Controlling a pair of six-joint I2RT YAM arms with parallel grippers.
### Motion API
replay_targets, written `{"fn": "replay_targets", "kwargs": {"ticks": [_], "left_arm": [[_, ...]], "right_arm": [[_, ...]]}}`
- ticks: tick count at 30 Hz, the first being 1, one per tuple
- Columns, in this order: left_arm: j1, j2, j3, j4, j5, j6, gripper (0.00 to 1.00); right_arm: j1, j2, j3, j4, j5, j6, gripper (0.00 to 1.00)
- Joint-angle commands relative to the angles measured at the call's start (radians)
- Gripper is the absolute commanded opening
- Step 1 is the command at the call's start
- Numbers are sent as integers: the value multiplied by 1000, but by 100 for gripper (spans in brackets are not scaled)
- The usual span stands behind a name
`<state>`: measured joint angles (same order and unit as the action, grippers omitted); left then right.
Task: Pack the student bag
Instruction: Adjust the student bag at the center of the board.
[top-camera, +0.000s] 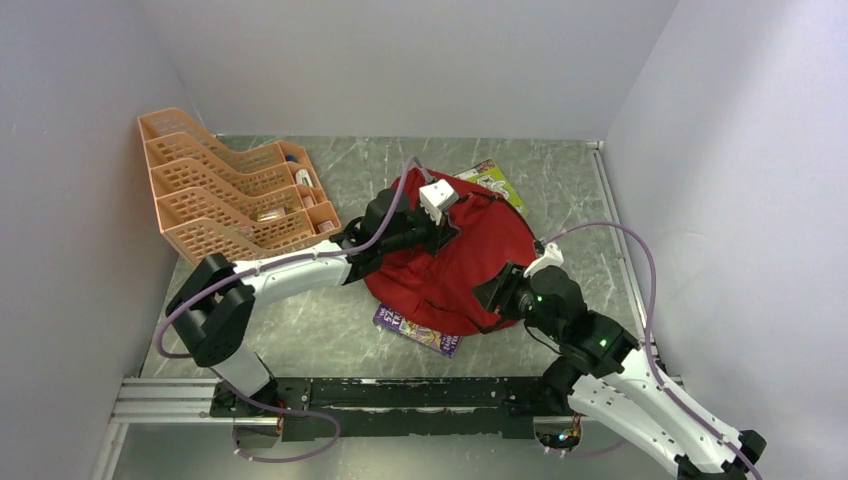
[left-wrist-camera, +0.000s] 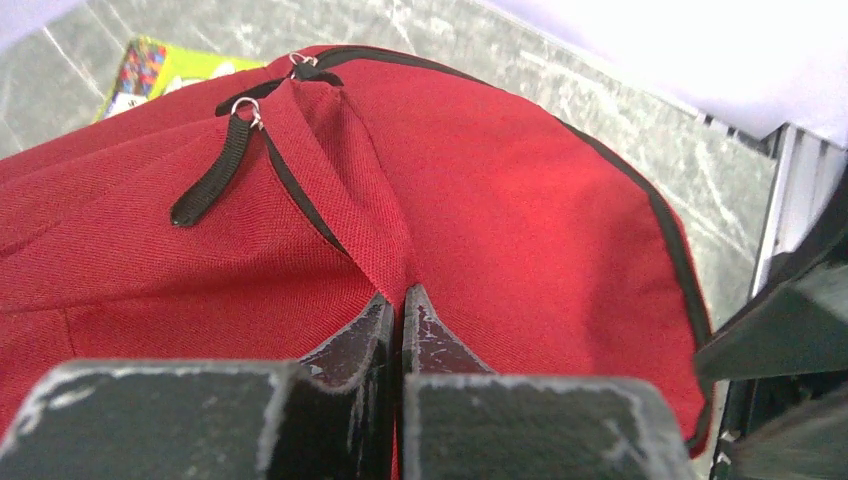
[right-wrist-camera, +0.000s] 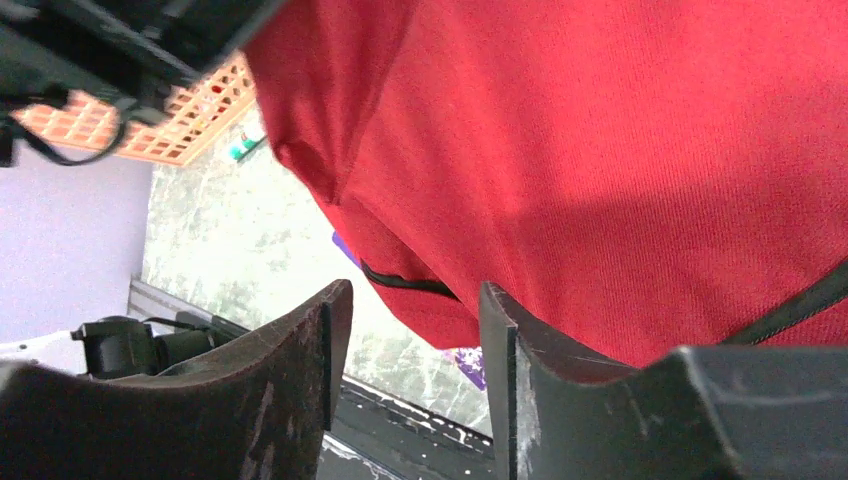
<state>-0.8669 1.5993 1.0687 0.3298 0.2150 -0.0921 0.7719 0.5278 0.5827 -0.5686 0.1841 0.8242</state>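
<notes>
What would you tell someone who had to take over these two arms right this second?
Grippers: the left gripper is shut, pinching a fold of the red bag below its zipper pulls. The right gripper is open at the bag's near edge and holds nothing.
Things: the bag lies mid-table. A purple book pokes out from under its near edge and a green book from under its far edge. The orange rack, with small items in it, stands at the far left.
Done: nothing is visibly packed, and I cannot tell whether the bag is unzipped.
Left: probably open the bag and put both books in.
</notes>
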Motion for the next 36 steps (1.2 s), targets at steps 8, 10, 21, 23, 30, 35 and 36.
{"fn": "replay_targets", "kwargs": {"ticks": [8,10,21,23,30,35,36], "left_arm": [[-25,59,-188,290,67,-46,5],[-37,61,-220,288,55,-53,5],[-122,91,-253,139,-113,-98,28],[-124,79,-257,127,-137,-117,26],[-156,71,-353,191,-161,-139,13],[-203,105,-416,252,-208,-161,8],[-208,113,-428,266,-213,-168,7]], "right_arm": [[4,9,5,-34,116,34,56],[4,14,9,-67,177,70,60],[4,63,102,-86,415,48,79],[4,104,143,-103,464,24,82],[3,198,219,-68,548,-49,82],[-6,281,251,-27,506,-93,75],[-11,294,257,-22,490,-99,73]]}}
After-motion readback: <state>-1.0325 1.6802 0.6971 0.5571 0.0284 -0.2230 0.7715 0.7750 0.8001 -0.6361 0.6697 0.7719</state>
